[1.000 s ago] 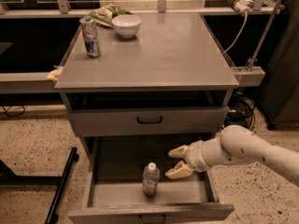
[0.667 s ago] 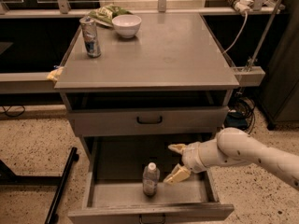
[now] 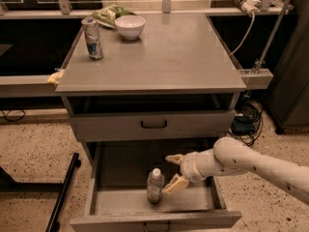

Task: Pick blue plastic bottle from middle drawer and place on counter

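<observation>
The blue plastic bottle (image 3: 155, 185) stands upright on the floor of the open middle drawer (image 3: 110, 200), near its front; it is slim and translucent with a white cap. My gripper (image 3: 174, 172) reaches into the drawer from the right on a white arm. Its two tan fingers are spread open, one at the bottle's right side and one higher and further back. It holds nothing. The counter (image 3: 164, 57) is the flat grey top of the cabinet above.
A dented silver-blue can (image 3: 92, 32), a white bowl (image 3: 130, 26) and a green bag (image 3: 109, 13) sit at the counter's back left. A shallower drawer front with a black handle (image 3: 154, 124) hangs over the open drawer. A black stand leg (image 3: 63, 191) lies left on the floor.
My gripper has moved left inside the drawer, closer to the bottle, its fingers still spread. The bottle has not moved.
</observation>
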Robot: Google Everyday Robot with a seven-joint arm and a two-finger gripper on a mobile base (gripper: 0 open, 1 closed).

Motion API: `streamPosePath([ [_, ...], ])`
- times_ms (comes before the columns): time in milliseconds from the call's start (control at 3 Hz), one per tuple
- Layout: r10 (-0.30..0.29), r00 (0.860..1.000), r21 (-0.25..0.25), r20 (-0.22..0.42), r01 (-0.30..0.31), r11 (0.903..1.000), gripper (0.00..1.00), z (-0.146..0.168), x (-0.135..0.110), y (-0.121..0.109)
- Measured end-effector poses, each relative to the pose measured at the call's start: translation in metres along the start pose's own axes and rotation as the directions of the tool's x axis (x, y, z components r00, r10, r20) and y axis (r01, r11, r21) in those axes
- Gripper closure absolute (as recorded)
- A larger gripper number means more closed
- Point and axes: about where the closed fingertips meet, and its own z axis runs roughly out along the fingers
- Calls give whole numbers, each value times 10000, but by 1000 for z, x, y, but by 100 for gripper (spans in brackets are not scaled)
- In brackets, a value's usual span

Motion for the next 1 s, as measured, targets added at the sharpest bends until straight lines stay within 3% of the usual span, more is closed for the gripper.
streamPosePath([
  [667,-233,9994,-754,257,252,9968,27,44,-1,6],
  [1000,-385,9979,-872,528,430,9953,31,59,-10,2],
])
